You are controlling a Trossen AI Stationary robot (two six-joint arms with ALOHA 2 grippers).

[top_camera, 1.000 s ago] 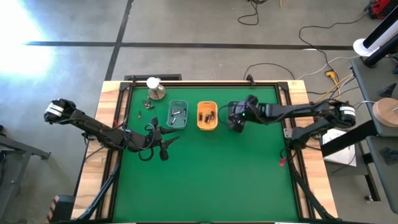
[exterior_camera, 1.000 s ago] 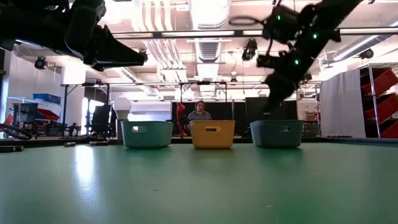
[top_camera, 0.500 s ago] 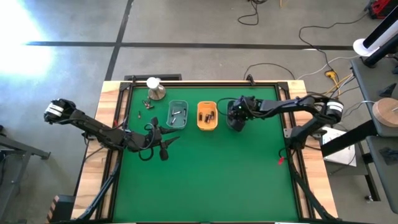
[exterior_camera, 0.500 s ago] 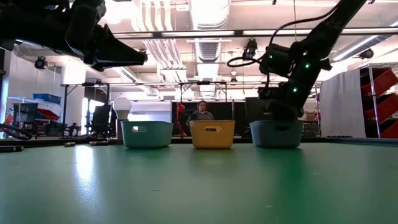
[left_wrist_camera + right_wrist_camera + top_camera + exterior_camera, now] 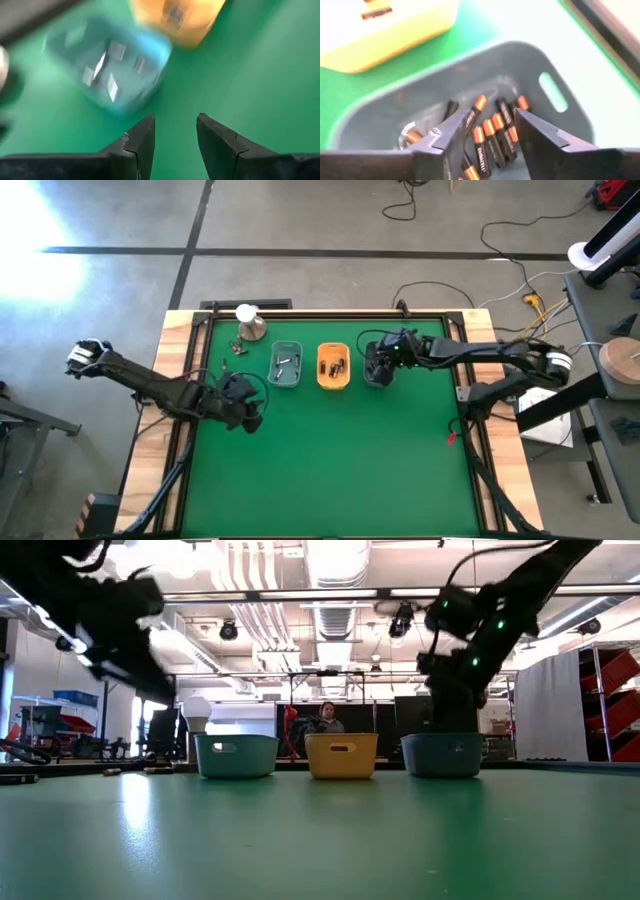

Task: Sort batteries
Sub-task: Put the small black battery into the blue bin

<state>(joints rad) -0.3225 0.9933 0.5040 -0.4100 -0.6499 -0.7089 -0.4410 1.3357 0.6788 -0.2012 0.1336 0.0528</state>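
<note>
Three small trays stand in a row at the table's far side: a blue one [image 5: 285, 364], an orange one [image 5: 333, 366] and a grey one [image 5: 470, 100]. Each holds batteries; those in the grey tray [image 5: 495, 132] are black with copper ends. A few loose batteries [image 5: 229, 357] lie on the green mat left of the blue tray. My right gripper [image 5: 492, 120] hangs open just above the grey tray, its fingers over the batteries. My left gripper [image 5: 175, 122] hovers open and empty over the mat near the blue tray [image 5: 110, 65], at the table's left [image 5: 240, 402].
A round metal dome with a white ball [image 5: 249, 323] stands at the far left corner. Black metal rails [image 5: 180, 380] border the green mat [image 5: 340, 460], whose near half is bare. In the low view a person [image 5: 322, 721] sits far behind the trays.
My right gripper has swung a little toward the table's left and far edge and come down over the grey tray. My left gripper has rolled and tipped its fingers downward, shifting slightly toward the table's left.
</note>
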